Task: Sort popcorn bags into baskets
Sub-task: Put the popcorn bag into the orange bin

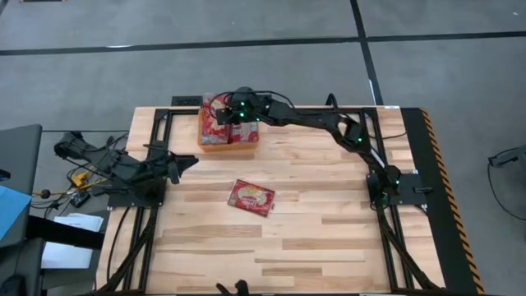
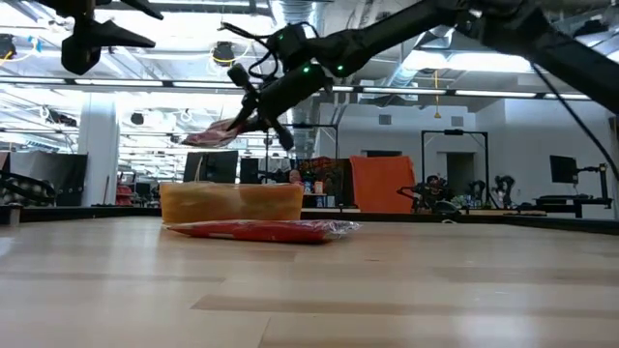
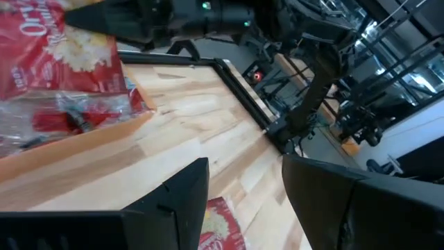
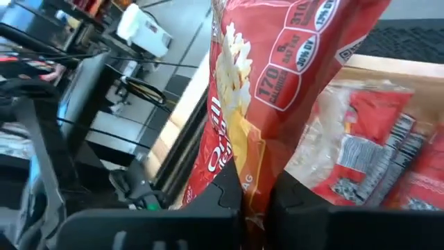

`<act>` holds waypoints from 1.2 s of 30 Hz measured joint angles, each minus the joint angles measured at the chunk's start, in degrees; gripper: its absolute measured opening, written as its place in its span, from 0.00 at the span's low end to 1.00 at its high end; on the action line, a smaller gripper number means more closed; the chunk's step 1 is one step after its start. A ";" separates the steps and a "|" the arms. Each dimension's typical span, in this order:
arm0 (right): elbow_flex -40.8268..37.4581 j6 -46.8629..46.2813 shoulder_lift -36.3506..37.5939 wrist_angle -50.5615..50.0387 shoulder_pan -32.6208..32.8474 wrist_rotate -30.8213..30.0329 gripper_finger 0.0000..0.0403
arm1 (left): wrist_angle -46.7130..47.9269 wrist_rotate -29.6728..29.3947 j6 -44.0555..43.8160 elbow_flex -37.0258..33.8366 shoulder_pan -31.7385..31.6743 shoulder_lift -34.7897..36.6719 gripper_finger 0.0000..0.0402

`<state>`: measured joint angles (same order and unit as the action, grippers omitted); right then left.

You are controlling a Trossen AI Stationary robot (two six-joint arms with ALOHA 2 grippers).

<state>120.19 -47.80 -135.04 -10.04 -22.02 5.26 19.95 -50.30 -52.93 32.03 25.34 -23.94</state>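
Observation:
The orange basket (image 1: pixel 228 146) stands at the table's far edge with several red popcorn packets inside (image 4: pixel 361 149). My right gripper (image 4: pixel 255 182) hovers above it (image 2: pixel 259 108), shut on one red packet (image 2: pixel 208 137). Another red packet (image 1: pixel 251 197) lies flat on the middle of the table (image 2: pixel 261 229). My left gripper (image 1: pixel 191 161) waits open and raised near the table's left edge, pointing toward the centre; its fingers (image 3: pixel 187 191) frame the lying packet (image 3: pixel 223 223) from a distance. My right gripper pinches the red packet between its two fingers at one end (image 4: pixel 251 163), with the fingers slanting down from the table's right side. The packet is lifted clear above the basket and sticks out past the fingertips, roughly level and sagging slightly (image 2: pixel 198 138).
A black frame rail (image 1: pixel 271 108) runs along the far edge behind the basket, and side rails (image 1: pixel 380 164) border the table. The right arm (image 1: pixel 320 122) stretches across the far right part. Bare wood (image 1: pixel 288 247) spreads over the near half.

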 joint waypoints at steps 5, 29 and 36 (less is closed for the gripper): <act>8.01 0.73 -7.13 -2.67 -0.47 2.86 0.09 | 2.83 -0.13 -0.30 0.00 0.02 1.15 0.43; 13.43 7.87 -10.67 -8.06 -2.50 5.98 0.29 | 3.49 -9.30 -3.86 0.00 0.04 1.11 0.43; 13.43 9.37 -10.65 -8.47 -2.55 5.93 0.45 | 3.53 -10.56 -3.87 0.00 0.04 1.11 0.43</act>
<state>133.62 -38.43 -145.69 -18.51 -24.58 11.19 23.49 -60.86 -56.79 32.03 25.39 -22.83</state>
